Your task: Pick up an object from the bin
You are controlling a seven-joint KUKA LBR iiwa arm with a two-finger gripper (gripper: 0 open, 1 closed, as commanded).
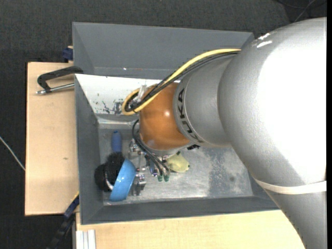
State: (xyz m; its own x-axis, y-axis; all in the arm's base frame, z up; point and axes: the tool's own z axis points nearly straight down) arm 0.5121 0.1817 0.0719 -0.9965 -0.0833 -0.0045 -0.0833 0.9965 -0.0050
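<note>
- Blue cup [121,182] lay tipped in the bin's [85,139] lower-left corner, propped against a black round thing [105,174].
- Gripper [139,166] hung low just beside it, half hidden under the arm's bulk; spread or pinched, I couldn't tell.

Leftover bits in the grey metal bin [86,139]: there's a small dark-blue stick-shaped thing [116,140], kinda like a marker, lying on the floor near the left wall. Closer to the front wall is a black round lump [105,174], touching the light-blue plastic bowl [121,183] on its right. A pale yellow chunk [179,163] sits mid-floor, well apart from those. Can't tell what it is tbh.
</note>
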